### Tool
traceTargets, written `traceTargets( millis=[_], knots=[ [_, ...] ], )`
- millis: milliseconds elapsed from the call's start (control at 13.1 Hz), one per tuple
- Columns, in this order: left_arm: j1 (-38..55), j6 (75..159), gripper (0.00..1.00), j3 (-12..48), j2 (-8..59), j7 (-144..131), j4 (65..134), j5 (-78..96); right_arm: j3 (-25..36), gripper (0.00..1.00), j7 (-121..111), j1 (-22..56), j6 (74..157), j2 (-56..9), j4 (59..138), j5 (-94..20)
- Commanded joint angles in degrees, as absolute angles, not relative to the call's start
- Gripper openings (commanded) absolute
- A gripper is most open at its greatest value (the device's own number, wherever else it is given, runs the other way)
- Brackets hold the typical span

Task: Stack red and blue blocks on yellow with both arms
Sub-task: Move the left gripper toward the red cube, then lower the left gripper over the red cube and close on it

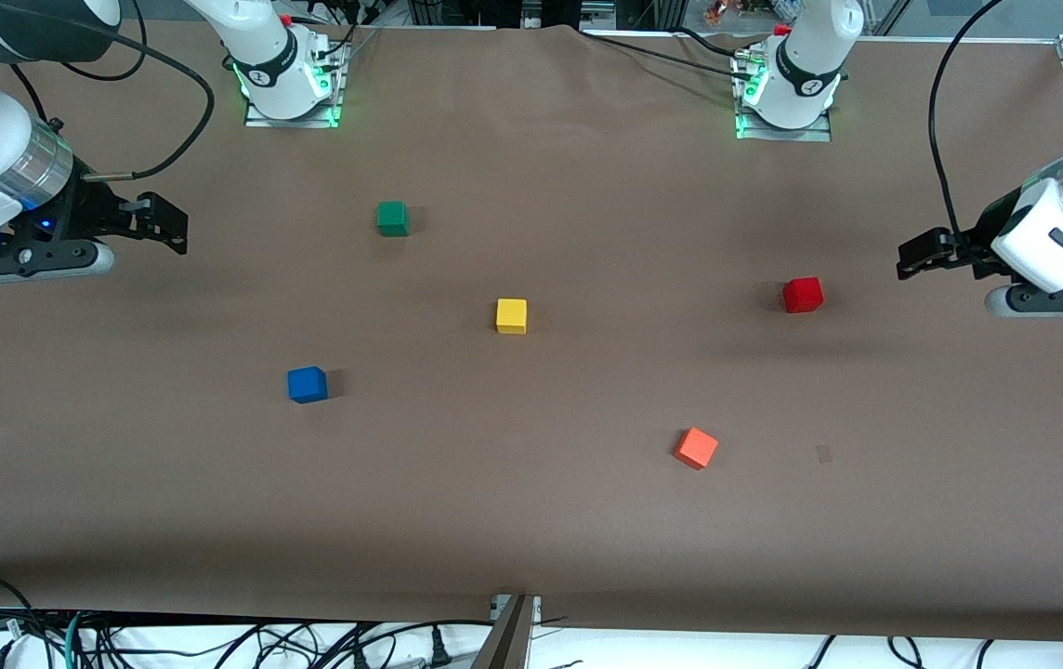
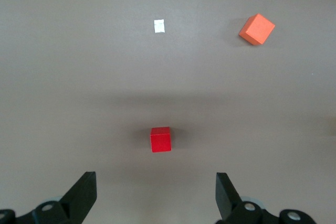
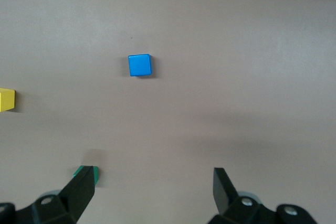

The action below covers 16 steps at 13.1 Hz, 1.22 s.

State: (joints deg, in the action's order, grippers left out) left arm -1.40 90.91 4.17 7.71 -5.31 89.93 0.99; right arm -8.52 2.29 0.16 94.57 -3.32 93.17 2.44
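The yellow cube (image 1: 511,316) sits mid-table; part of it shows in the right wrist view (image 3: 7,100). The red cube (image 1: 803,295) lies toward the left arm's end and shows in the left wrist view (image 2: 160,139). The blue cube (image 1: 308,384) lies toward the right arm's end, nearer the camera than the yellow one, and shows in the right wrist view (image 3: 139,65). My left gripper (image 1: 911,257) (image 2: 156,195) is open and empty, up in the air beside the red cube. My right gripper (image 1: 174,225) (image 3: 155,190) is open and empty, raised at its end of the table.
A green cube (image 1: 392,218) lies nearer the robot bases; its corner shows by a right finger (image 3: 79,171). An orange-red cube (image 1: 696,448) (image 2: 256,29) lies nearer the camera than the red one. A small pale mark (image 2: 159,25) is on the brown table cover.
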Motion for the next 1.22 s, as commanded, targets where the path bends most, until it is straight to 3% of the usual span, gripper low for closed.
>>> traceTargets(
  millis=[0, 382, 687, 1145],
  knots=[
    [-1.9, 90.4, 1.0, 4.3, 9.1, -4.0, 88.4, 2.0, -8.7, 1.0, 2.9, 0.1, 93.6, -3.3, 92.3, 2.2],
    [-1.8, 92.4, 1.0, 4.3, 11.3, -4.0, 90.3, 1.5, -8.7, 1.0, 2.9, 0.1, 93.5, -3.3, 92.4, 2.2],
    [-0.8, 101.8, 1.0, 4.3, 10.8, -4.0, 100.3, 1.6, -8.7, 1.0, 2.9, 0.1, 93.5, -3.3, 92.3, 2.3],
    [0.8, 116.3, 1.0, 4.4, 8.0, -4.5, 121.3, 1.6, -8.7, 1.0, 2.9, 0.1, 93.4, -3.4, 92.4, 2.3]
  ],
)
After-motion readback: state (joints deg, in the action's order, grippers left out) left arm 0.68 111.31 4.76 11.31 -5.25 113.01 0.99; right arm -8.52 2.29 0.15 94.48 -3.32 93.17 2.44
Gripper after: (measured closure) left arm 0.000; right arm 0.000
